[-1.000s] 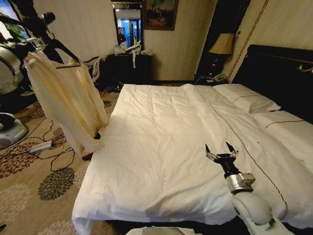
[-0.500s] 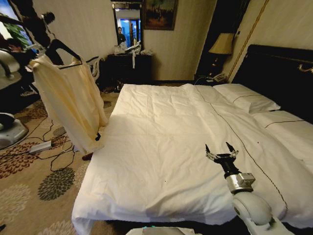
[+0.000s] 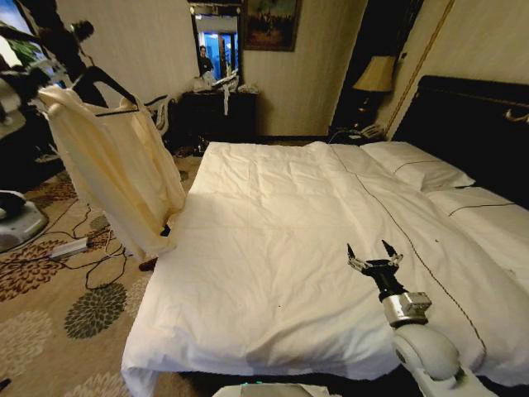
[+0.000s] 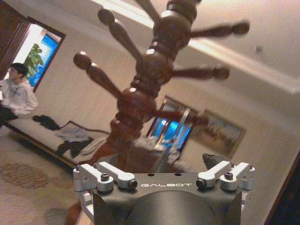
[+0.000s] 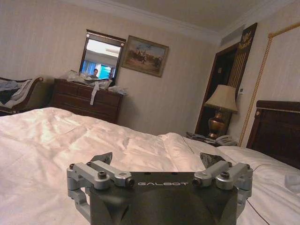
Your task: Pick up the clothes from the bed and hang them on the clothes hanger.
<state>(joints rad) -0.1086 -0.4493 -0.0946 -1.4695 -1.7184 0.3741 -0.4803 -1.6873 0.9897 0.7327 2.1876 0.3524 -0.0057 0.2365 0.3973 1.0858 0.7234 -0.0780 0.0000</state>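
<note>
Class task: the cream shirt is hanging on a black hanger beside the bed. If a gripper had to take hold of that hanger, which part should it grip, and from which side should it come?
Probably the bare sloping arm of the hanger, just below its hook, coming from the bed side. The shirt drapes over the shoulders and leaves the lower bar showing at the neck, and the rack stands on the far side.

I am in a hotel-style bedroom: beneath my right fingers lies a bed [image 3: 273, 248], beyond them a lamp [image 5: 221, 110], dresser [image 5: 86, 99], mirror [image 5: 101, 56] and painting [image 5: 144, 56]; patterned carpet [image 3: 50, 314] covers the floor.
</note>
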